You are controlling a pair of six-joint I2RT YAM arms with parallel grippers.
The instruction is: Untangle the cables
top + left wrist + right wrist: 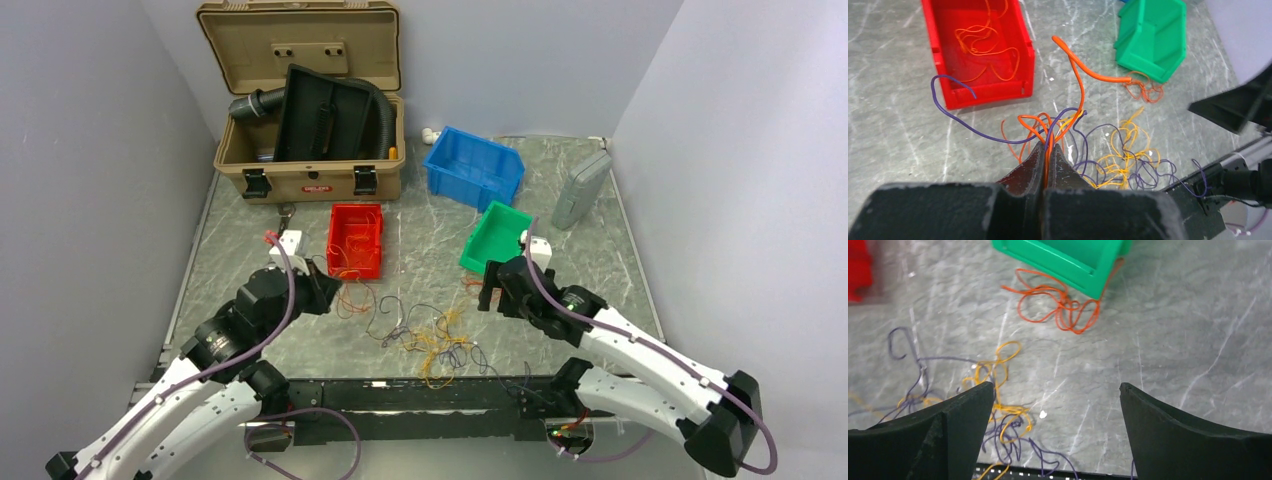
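My left end effector (1048,148) was clenched tight on the cables (1120,162). An orange wire ran up between its two fingers, and a purple wire (973,131) came out at the tips too. The purple wire swung off toward 10 o'clock and curled up in front of the red bin (988,93). A thicker orange wire (1083,67) went up toward 1 o'clock, and its far end was close to the green bin (1148,47). Some thin orange loops (983,45) lay inside the red bin.

The rest of the cables were a messy heap of yellow and purple. In the top view the heap sat at about 6 o'clock on the counter (420,250), between my two arms.

My right end effector (1055,390) was released, with its fingers wide apart and nothing between them. The heap lay toward 8 o'clock from it. A small orange bunch (1058,310) lay at 12 o'clock, touching the edge of the green bin.

From above, a blue bin (475,165) stood at 12 o'clock from the green one, and a tan case (310,180) stood open at 11 o'clock on the counter.
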